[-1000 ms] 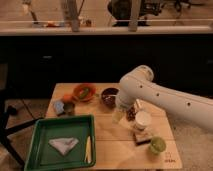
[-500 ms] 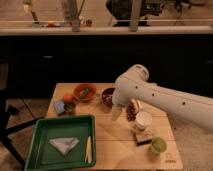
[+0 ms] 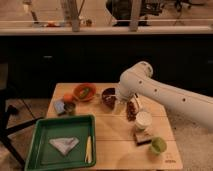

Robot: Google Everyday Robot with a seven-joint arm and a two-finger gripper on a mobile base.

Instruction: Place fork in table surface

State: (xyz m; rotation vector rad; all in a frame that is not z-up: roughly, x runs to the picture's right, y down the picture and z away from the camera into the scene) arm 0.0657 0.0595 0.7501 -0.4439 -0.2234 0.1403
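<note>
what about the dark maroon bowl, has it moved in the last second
No. The maroon bowl keeps the same gap from the orange bowl beside it. The gripper hangs just beside the maroon bowl's other side, above the table surface.

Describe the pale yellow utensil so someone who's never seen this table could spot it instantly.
Find the green tray at the wooden table's near left corner. Inside, along its right wall, lies the pale yellow utensil, lengthwise beside a crumpled white cloth. It is the tray's only thin, stick-like item, well away from the robot's hand over by the maroon bowl.
</note>
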